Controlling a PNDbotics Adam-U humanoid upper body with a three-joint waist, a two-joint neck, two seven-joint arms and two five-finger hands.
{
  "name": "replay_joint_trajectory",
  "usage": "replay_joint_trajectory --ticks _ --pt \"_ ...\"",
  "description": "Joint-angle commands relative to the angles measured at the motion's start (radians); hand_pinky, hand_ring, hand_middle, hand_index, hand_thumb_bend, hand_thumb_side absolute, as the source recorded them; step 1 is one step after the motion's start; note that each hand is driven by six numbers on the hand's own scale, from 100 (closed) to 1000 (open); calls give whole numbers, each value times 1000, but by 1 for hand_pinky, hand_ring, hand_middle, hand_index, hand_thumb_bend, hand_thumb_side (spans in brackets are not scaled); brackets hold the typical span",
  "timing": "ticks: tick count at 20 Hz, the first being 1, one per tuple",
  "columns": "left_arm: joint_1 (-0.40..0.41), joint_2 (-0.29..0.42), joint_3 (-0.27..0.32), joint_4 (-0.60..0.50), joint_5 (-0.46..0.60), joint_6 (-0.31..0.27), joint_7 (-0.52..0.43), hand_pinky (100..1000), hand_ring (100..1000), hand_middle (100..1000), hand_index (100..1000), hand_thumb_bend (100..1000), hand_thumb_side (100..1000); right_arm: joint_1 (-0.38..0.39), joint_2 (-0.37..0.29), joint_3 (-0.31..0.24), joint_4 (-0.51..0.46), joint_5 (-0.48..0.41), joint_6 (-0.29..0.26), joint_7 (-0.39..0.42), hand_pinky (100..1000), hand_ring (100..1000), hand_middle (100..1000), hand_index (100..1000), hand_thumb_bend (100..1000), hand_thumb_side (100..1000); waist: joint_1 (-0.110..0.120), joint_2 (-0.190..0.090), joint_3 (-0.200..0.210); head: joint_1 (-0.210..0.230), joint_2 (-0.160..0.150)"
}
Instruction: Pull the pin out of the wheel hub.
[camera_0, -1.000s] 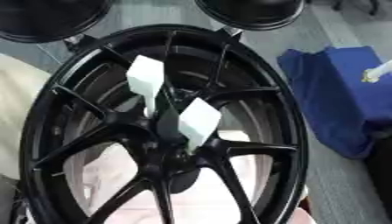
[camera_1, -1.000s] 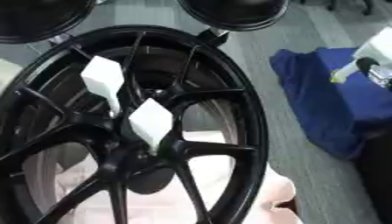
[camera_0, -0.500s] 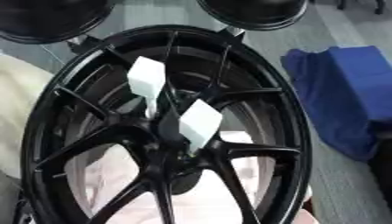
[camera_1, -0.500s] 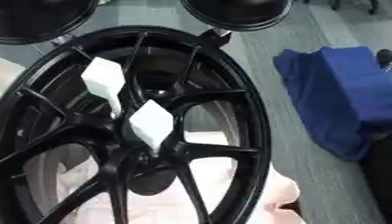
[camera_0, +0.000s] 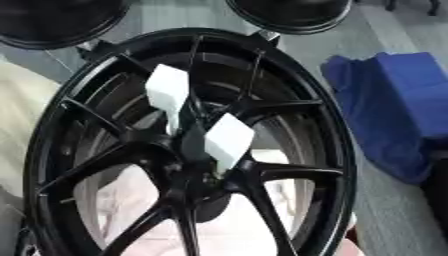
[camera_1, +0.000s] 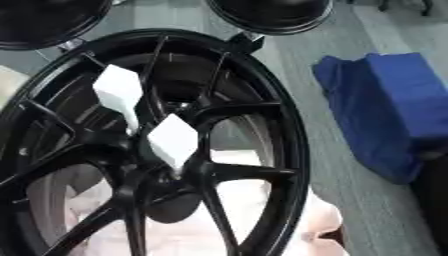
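A large black wheel hub (camera_0: 343, 150) with thin spokes fills most of both views, seen from above. Two white block-shaped pins stick out near its centre. The upper pin (camera_0: 168, 92) stands toward the far left of the centre boss. Just right of the boss sits the lower pin (camera_0: 229, 140), its narrow end running down into the black centre (camera_0: 188, 175). Neither of my hands shows in either view, and nothing touches the pins.
A blue cloth (camera_0: 394, 110) lies on the grey floor to the right of the wheel. Two more black wheels (camera_0: 293, 12) (camera_0: 52, 22) sit at the far edge. Pale fabric (camera_0: 17, 115) lies at the left and under the spokes. A dark shape (camera_1: 435, 200) borders the lower right.
A pale object at the right edge above the blue cloth has withdrawn out of view. The wheel and both white pins have stayed in place.
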Motion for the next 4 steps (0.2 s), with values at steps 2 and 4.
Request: replay_joint_trajectory --ticks 2,4 --pt "-9 16 -1 -15 4 -3 -6 975 564 511 706 141 633 -47 0 17 -18 -52 -90 13 820 699 610 590 115 511 0 -24 3 -3 -6" --pt "-11 20 -4 -15 6 -5 -8 975 564 511 706 141 631 -73 20 26 -18 -57 -114 20 812 690 601 579 100 508 1 -26 4 -3 -6"
